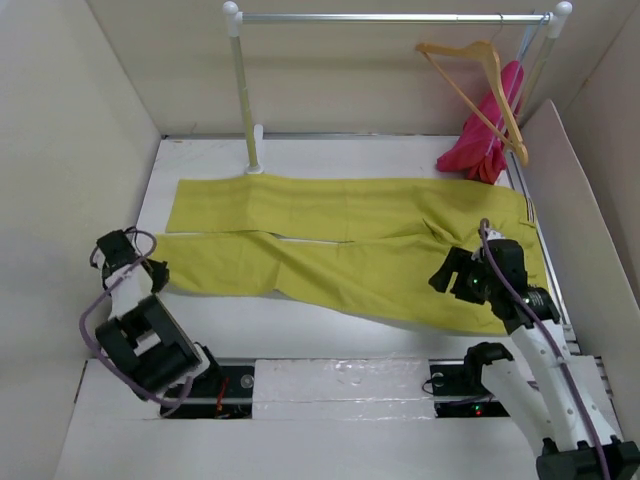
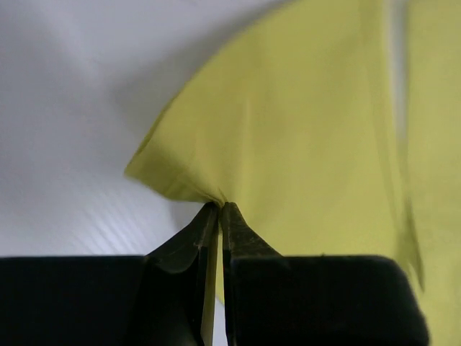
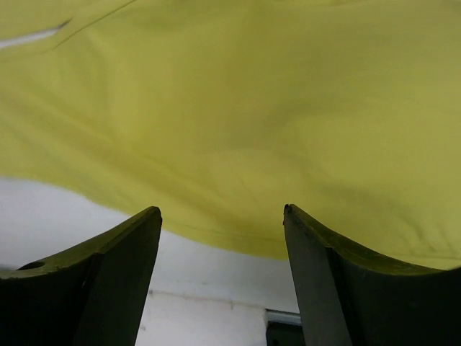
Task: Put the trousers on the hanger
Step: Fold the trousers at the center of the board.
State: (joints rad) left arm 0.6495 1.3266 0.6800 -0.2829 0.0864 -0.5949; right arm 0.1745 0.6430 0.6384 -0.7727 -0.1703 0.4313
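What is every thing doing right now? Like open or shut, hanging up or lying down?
trousers: lying spread flat on the table, not on the hanger.
clothes rail: standing upright.
hanger: hanging tilted from the clothes rail, no trousers on it.
pink garment: bunched up behind the hanger.
left tool: shut on a leg-end corner of the trousers.
right tool: open over the trousers, holding nothing.

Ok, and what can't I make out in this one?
- Top view: the left pincer's fingertips, hidden under its own wrist; only the left wrist view shows them shut on the trousers.
- Right wrist view: whether the open right pincer touches the cloth; close and blurred.
- Top view: the hanger's hook, too thin to trace; the magenta garment, partly behind the hanger.
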